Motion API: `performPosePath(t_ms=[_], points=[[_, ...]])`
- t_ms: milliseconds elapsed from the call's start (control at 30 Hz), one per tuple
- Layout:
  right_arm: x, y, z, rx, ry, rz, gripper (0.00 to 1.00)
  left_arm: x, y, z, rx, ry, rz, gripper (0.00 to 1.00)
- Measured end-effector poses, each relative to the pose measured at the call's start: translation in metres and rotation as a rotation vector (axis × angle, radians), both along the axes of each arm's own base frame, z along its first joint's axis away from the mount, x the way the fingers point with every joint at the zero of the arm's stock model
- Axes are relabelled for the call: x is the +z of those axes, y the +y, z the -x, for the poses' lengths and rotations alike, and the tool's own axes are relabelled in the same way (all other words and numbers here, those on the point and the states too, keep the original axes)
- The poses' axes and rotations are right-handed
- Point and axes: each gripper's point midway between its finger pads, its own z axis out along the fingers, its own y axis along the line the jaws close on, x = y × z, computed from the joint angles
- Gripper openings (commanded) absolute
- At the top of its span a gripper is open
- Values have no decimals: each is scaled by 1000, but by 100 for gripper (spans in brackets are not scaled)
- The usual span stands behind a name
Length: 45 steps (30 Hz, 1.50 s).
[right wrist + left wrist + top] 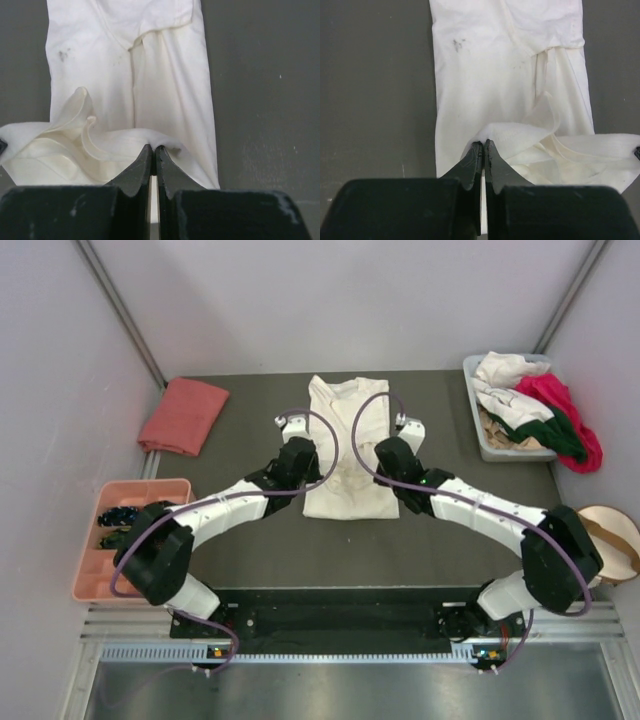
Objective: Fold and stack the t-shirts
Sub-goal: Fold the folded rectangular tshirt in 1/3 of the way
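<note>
On the dark table [340, 550], left gripper [483, 145] and right gripper [153, 148] clamp a cream-white cotton t-shirt [350, 430] (its near hem). Both pairs of fingers are fully closed on it.

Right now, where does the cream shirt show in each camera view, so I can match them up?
Top view: cream shirt dead centre, collar at the top.
Left wrist: shirt fills upper middle and right; left gripper pinches its edge.
Right wrist: shirt fills upper middle and left; right gripper pinches its edge.
Shared landmark: the shirt's dark smudge, in both wrist views; too small from above.
</note>
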Motion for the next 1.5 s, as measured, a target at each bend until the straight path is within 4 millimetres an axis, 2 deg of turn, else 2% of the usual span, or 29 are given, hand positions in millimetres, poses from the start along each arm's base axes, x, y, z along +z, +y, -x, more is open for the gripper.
performPosePath(t_ms=[200, 467, 600, 733, 1133, 1400, 1433, 1467, 1500], points=[[-3, -1, -46, -12, 1, -28, 0, -1, -9, -30, -9, -9, 7, 0], [-35, -8, -79, -15, 71, -47, 0, -17, -19, -60, -19, 11, 7, 0], [-52, -12, -83, -16, 107, -52, 0, -29, -19, -68, -20, 27, -5, 0], [-59, -15, -87, -18, 122, -58, 0, -36, -17, -73, -17, 36, -10, 0], [-49, -16, -108, -20, 96, -103, 0, -52, -1, -94, 17, 63, -6, 0], [-54, -20, -116, -26, 103, -103, 0, -55, -7, -112, 11, 58, 12, 0], [-56, -21, -116, -27, 106, -102, 4, -56, -7, -113, 11, 58, 12, 0], [-58, -22, -117, -28, 111, -102, 21, -57, -8, -115, 11, 60, 12, 2], [-59, -23, -117, -30, 114, -101, 28, -57, -9, -116, 10, 59, 13, 5]])
